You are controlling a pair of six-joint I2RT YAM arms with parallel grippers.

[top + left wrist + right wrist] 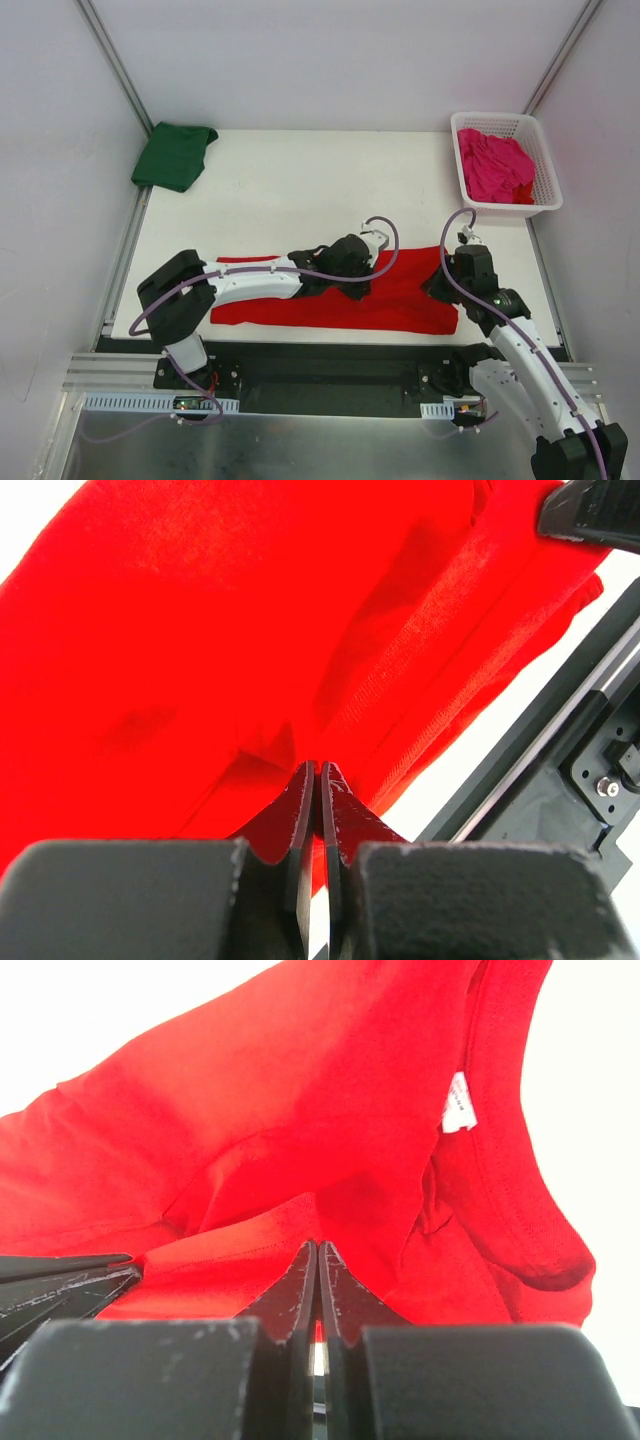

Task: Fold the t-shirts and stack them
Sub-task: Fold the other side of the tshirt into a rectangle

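The bright red t-shirt [400, 305] lies as a long folded band along the table's front edge. My left gripper [368, 276] reaches across it and is shut on a pinch of red cloth [200, 630], with its tips at the fabric [318, 770]. My right gripper [438, 288] is at the shirt's right end, shut on red cloth [250, 1110] near the collar and its white label [458, 1102]; its tips meet at the fabric [317, 1248]. The dark green t-shirt [175, 155] lies folded at the back left corner. The magenta pink t-shirt [495, 165] is crumpled in the basket.
The white lattice basket [545, 200] stands at the back right corner. The black rail of the table's front edge [330, 352] runs just below the red shirt and shows in the left wrist view [560, 720]. White walls close in the sides.
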